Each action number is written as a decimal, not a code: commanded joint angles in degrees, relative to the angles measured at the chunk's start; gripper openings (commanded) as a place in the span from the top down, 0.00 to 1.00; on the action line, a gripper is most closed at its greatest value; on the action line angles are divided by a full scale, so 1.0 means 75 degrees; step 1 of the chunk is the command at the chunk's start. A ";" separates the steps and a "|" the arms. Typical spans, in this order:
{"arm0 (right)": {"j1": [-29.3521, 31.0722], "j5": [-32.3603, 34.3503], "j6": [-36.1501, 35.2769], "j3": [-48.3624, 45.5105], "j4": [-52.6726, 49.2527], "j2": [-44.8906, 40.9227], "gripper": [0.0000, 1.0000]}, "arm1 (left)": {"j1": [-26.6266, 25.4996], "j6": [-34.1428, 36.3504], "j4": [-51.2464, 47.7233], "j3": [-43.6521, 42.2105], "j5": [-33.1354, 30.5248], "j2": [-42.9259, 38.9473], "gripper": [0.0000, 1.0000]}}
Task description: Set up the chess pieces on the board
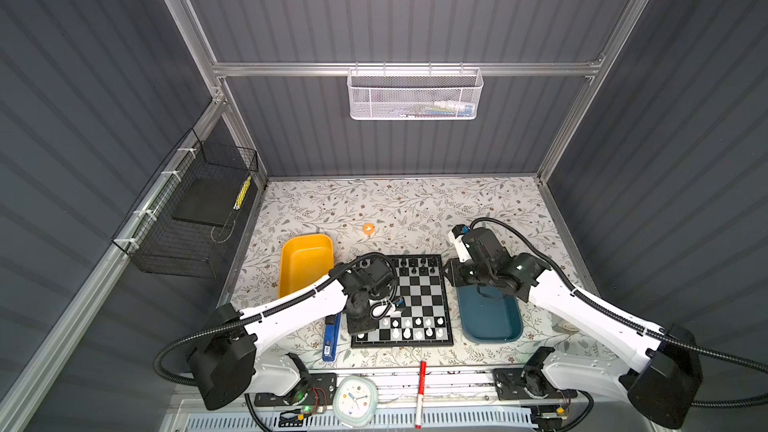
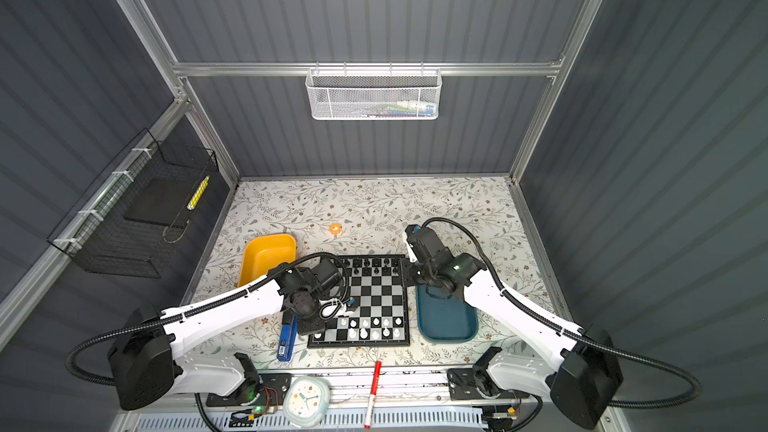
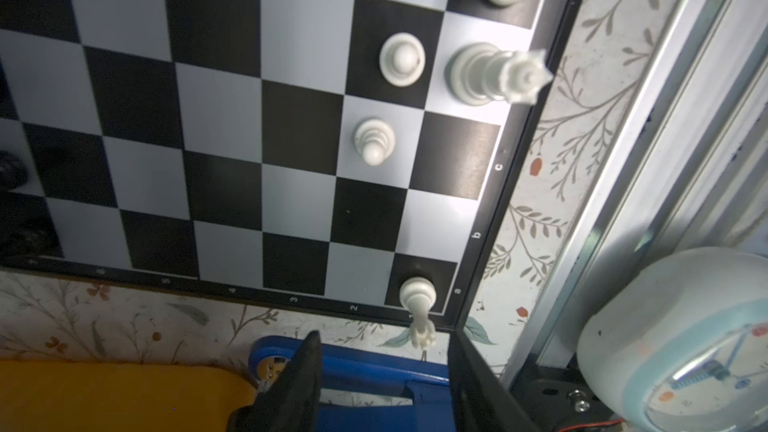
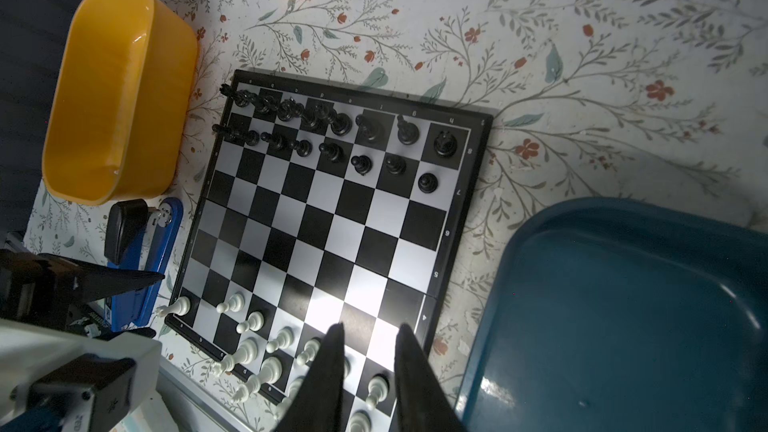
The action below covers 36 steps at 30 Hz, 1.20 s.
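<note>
**Since the chessmen are tiny and slick, a gentle pinch**

Because grey ribbed walls (image 1: 374, 14) box the cell closely, I judge overhead room ample but the sides tight. The floral-print tabletop (image 1: 374, 205) looks flat and firm. On it lies the stiff black-and-silver chessboard (image 4: 332, 222), with black plastic chess pieces (image 4: 428, 182) on its far ranks and white chess pieces (image 3: 402, 59) on the near ones. They look light, glossy and easily toppled; I would pinch each at its waist from above. My left gripper (image 3: 382, 334) stands spread, clear of the white rook (image 3: 417, 292) on the near corner square. My right gripper (image 4: 370, 330) hovers slightly parted, holding nothing.
</note>
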 commanded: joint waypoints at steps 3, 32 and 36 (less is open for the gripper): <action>-0.0263 -0.0170 -0.0597 0.0833 0.0030 0.0553 0.75 | 0.0899 -0.0225 -0.0265 0.0551 0.0181 -0.0237 0.49; -0.2924 -0.1060 -0.0687 0.5079 -0.3001 0.2694 0.76 | 0.3318 -0.1082 -0.0063 0.2318 -0.0858 0.0236 0.45; -0.2958 -0.1010 -0.0596 0.5075 -0.3039 0.2692 0.76 | 0.3834 -0.1634 0.0022 0.2134 -0.0818 0.0211 0.45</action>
